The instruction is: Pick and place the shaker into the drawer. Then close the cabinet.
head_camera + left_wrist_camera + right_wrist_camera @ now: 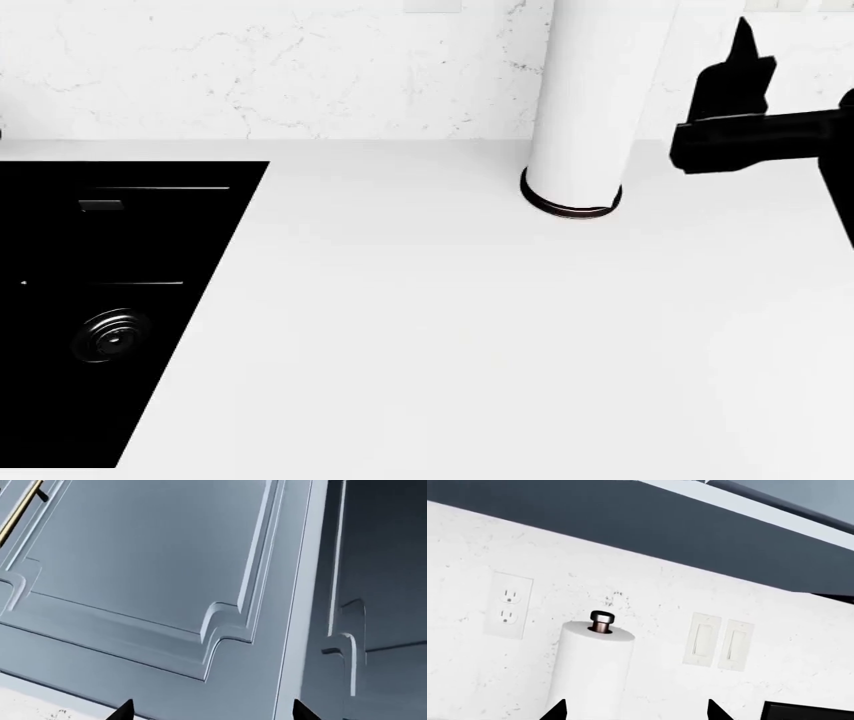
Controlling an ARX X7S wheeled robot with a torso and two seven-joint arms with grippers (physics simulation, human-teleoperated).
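No readable text, labels, brands, numbers or signs on any surface in view.

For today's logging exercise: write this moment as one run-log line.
shaker: not in view | drawer: not in view | right gripper: open, facing paper towel roll | left gripper: open, facing cabinet door

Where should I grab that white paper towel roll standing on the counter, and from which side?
Probably its round side at mid-height, coming level from the front with the open right hand. The white paper towel roll stands upright near the white marble wall, so its back is blocked, and its small dark top knob offers little hold.
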